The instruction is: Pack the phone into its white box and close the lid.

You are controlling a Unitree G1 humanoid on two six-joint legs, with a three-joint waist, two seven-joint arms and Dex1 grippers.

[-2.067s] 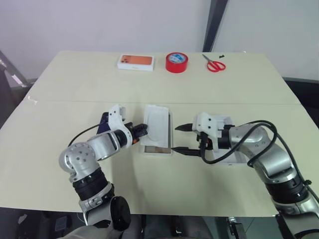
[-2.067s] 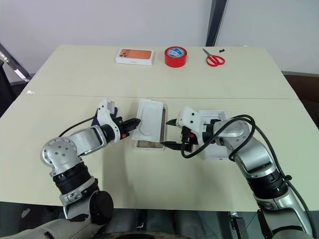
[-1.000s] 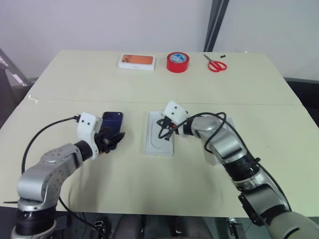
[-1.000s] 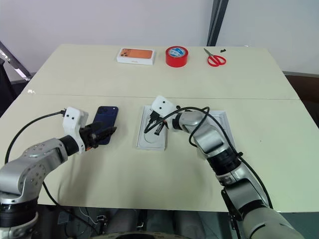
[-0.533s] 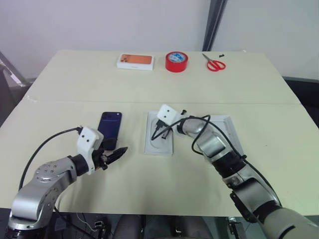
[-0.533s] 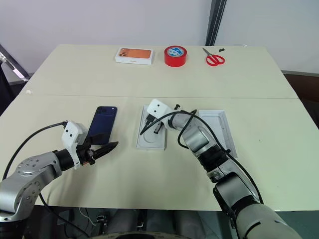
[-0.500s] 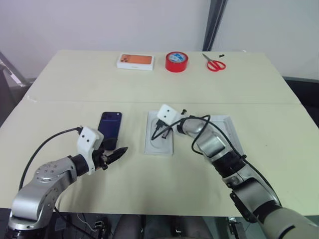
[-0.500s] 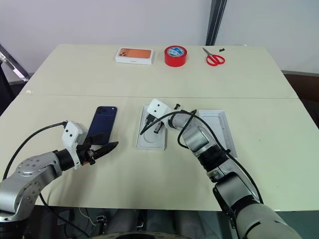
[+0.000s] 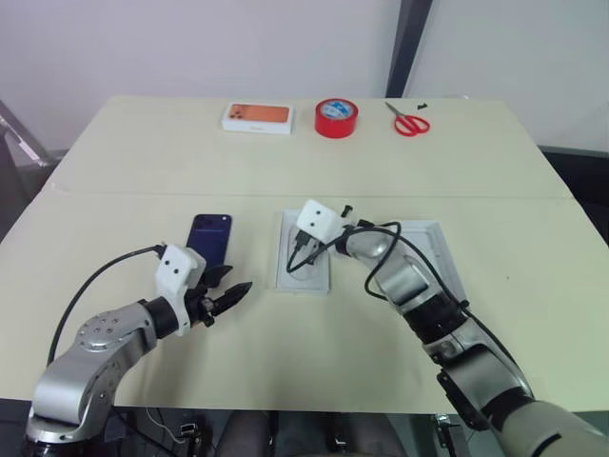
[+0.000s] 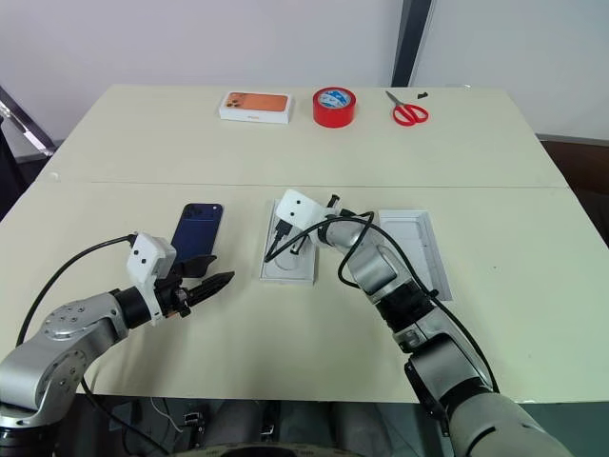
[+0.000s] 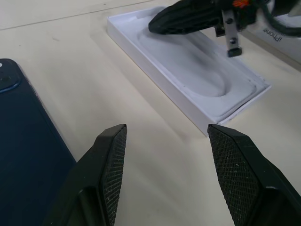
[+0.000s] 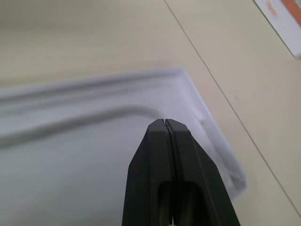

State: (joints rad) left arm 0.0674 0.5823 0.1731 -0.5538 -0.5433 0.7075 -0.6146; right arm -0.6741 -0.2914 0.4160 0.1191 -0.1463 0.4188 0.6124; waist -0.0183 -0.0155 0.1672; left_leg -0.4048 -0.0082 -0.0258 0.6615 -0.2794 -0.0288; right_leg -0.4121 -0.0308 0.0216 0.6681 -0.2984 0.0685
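Observation:
The dark navy phone (image 9: 210, 238) lies flat on the table, left of centre. To its right stands the white box (image 11: 237, 109) with a thin white insert (image 9: 306, 249) with a rounded recess lying in it. My right gripper (image 9: 297, 266) is shut and hangs low over that recess, its closed tip (image 12: 164, 123) pointing along the insert. The lid (image 10: 423, 248) lies open side up right of the box, partly behind my right arm. My left gripper (image 9: 236, 286) is open with nothing between its fingers, just near of the phone's near end.
Along the table's far edge lie a white box with an orange top (image 9: 258, 117), a red tape roll (image 9: 335, 118) and red scissors (image 9: 410, 122). A seam (image 9: 495, 197) crosses the table behind the work area.
My left gripper has drawn back from the box's left edge to the near side of the phone. My right gripper, open beside the box before, has shut and moved over the insert.

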